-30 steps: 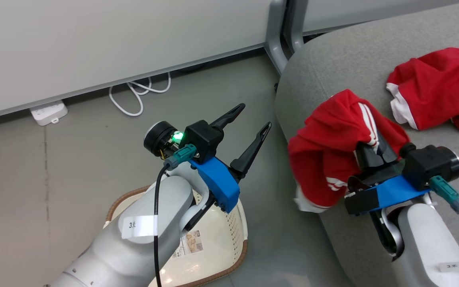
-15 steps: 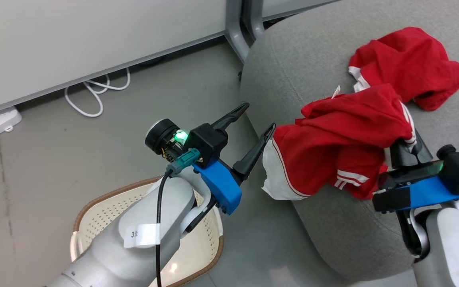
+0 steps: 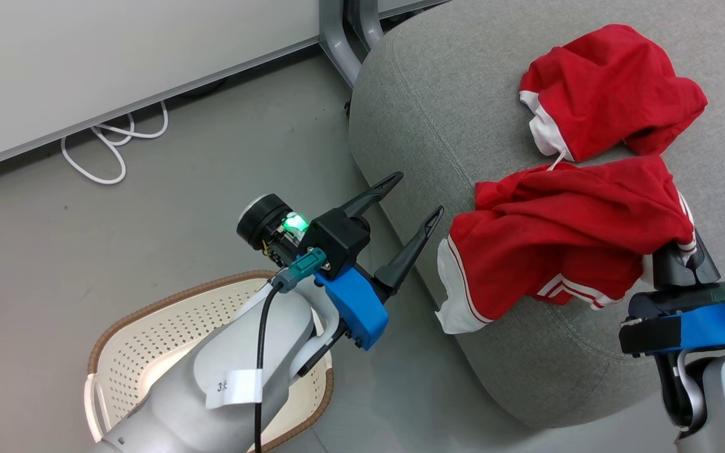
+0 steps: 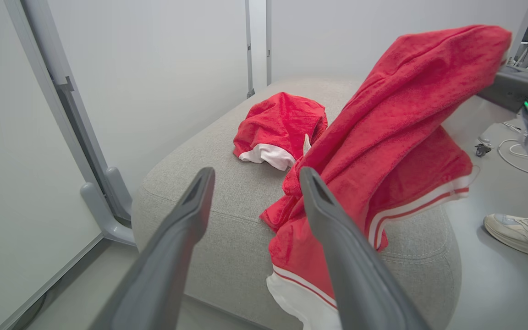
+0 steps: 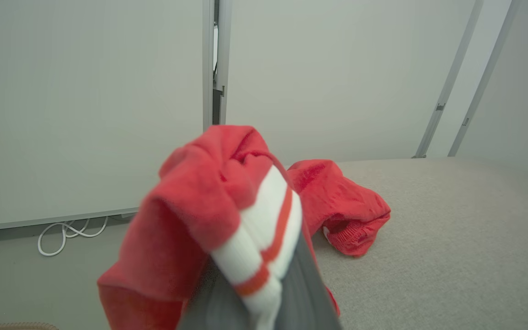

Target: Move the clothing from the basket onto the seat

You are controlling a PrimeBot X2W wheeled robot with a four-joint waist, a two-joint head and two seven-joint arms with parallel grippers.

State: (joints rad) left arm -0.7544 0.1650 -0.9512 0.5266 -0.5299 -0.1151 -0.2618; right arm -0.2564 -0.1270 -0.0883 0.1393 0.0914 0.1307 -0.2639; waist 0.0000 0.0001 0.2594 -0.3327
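Centre right in the head view, the right gripper [image 3: 677,261] pinches a red garment [image 3: 564,233] overhanging the rounded edge of the seat [image 3: 463,113], so releasing here risks it sliding off; the left gripper [image 3: 418,194] gapes empty.

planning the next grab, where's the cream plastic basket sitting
Head view, lower left: the cream-white perforated plastic basket sits on the floor beneath the left forearm, left of the large grey fabric seat.

Bright, even, diffuse indoor lighting; no hard shadows.
Head view is sharp; a soft shadow lies on the smooth grey floor [image 3: 211,157] under the large grey fabric seat cushion [image 3: 438,94] edge. Left wrist view bows the grey metal wall-panel frame [image 4: 62,101]. Right wrist view renders the near bright red white-striped fabric garment [image 5: 190,206] out of focus.
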